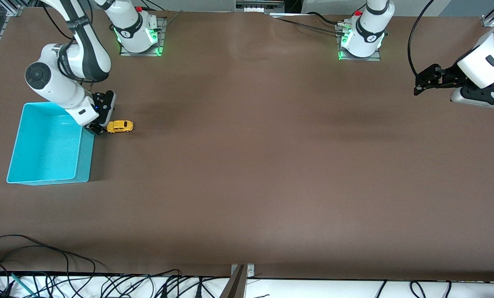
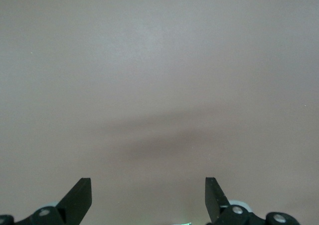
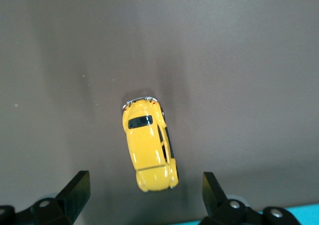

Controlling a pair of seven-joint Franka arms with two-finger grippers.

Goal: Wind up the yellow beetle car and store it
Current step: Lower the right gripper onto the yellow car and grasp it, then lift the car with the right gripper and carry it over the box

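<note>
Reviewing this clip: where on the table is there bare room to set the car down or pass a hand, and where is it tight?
Bare brown table runs from the yellow beetle car to the left arm's end, where the open left gripper waits. It is crowded only at the right arm's end: the open right gripper sits low between the turquoise bin and the car, whose nearest end lies ahead of and below its fingers.

You see the car (image 1: 120,126) on the table (image 1: 251,165), just beside the bin (image 1: 48,145), on the side toward the left arm's end. It stands outside the bin.
</note>
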